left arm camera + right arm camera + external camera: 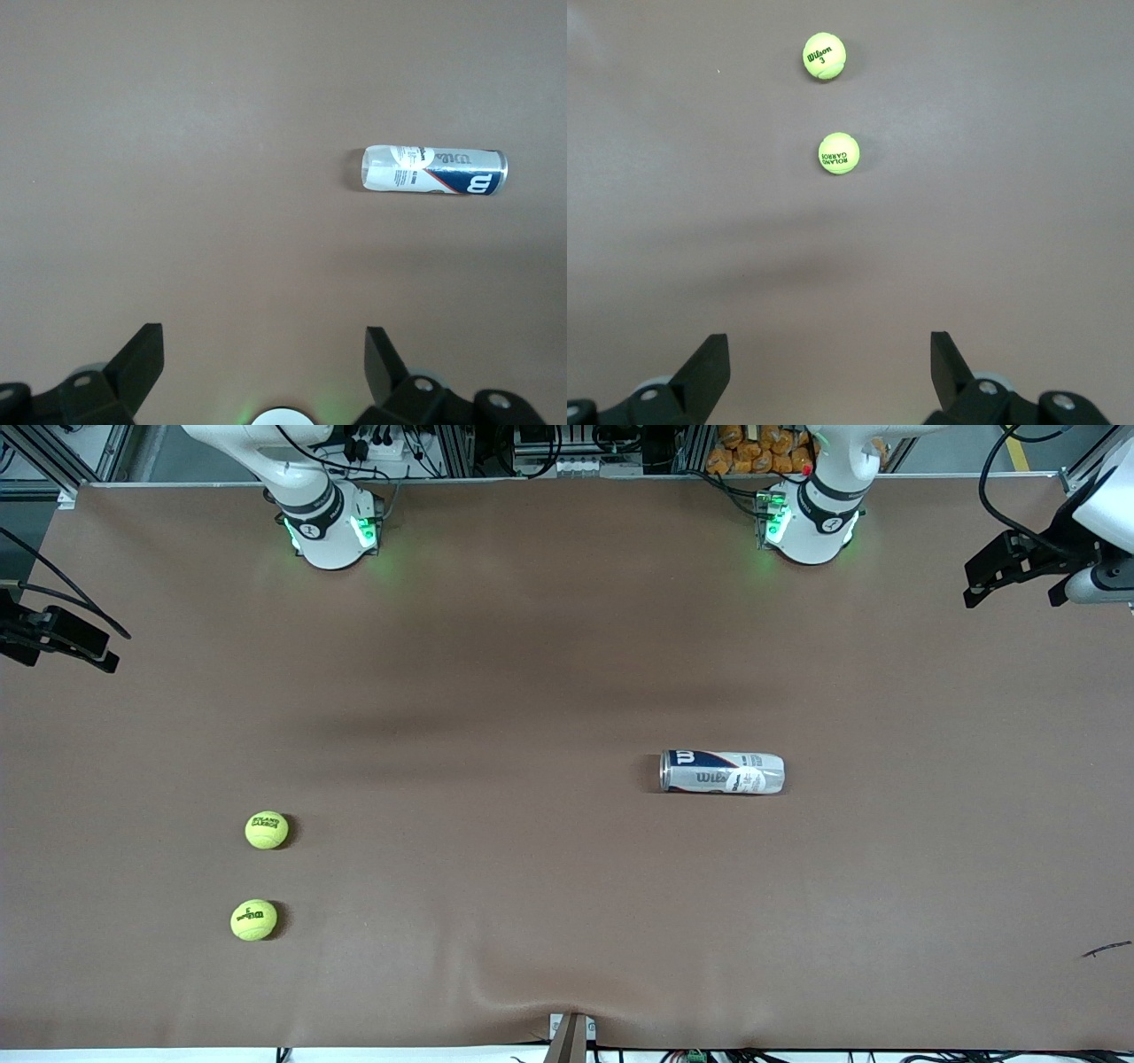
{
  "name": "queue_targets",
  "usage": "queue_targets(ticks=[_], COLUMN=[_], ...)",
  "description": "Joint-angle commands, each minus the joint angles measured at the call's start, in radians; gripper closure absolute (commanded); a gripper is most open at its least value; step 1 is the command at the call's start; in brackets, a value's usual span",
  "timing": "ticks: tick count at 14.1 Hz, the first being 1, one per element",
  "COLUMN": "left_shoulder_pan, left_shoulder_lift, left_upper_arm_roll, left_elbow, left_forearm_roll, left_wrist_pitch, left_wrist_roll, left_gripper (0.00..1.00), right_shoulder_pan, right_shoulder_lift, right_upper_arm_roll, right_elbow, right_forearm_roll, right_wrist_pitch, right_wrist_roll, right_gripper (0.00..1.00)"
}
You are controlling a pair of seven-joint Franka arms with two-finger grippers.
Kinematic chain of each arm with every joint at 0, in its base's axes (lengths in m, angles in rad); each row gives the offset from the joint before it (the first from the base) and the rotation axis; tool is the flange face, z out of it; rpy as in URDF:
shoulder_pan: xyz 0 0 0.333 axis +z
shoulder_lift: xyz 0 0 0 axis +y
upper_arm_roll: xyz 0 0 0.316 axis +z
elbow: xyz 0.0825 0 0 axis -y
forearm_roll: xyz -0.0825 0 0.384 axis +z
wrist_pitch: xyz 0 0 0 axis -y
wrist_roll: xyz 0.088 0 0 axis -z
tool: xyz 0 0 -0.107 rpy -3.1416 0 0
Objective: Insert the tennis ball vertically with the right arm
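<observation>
My right wrist cam only gets the two tennis balls, and the print is readable there: the Wilson ball (824, 56) says "Wilson 3", the other ball (838, 153) reads "ROLAND GARROS". My left wrist cam shows just the ball can (434, 170) lying on its side, big W logo on the label.

The front view has all of it on the brown table (532, 646): both balls toward the right arm's end, the Wilson one closer to the table's front edge, the can well apart toward the left arm's end.

My right gripper (828, 372) and left gripper (264, 365) both hang high over the table top, jaws spread wide, holding nothing.
</observation>
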Motion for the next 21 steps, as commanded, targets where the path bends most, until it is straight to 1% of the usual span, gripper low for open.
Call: queue_targets(ticks=[1,5,21], left_shoulder_pan=[0.014,0.014,0.014], left_shoulder_lift=[0.042,0.042,0.054], left_upper_arm_roll=[-0.003,-0.006,-0.013], left_elbow=[0.043,0.037,0.046], left_forearm_roll=[-0.012,-0.017,-0.009], left_wrist_pitch=[-0.004,-0.015,-0.015], left_wrist_roll=[-0.017,-0.063,-0.048], left_gripper=[0.0,0.0,0.0], right_shoulder_pan=[0.002,0.002,-0.002], right_shoulder_lift=[-0.013,-0.013,-0.012], right_upper_arm_roll=[0.004,0.004,0.001], right_elbow=[-0.003,-0.003,-0.004], right_forearm_roll=[-0.017,-0.017,-0.019], right_wrist_pitch=[-0.008,-0.008,-0.022], right_wrist_roll=[0.003,0.003,0.005], right_gripper=[0.0,0.0,0.0])
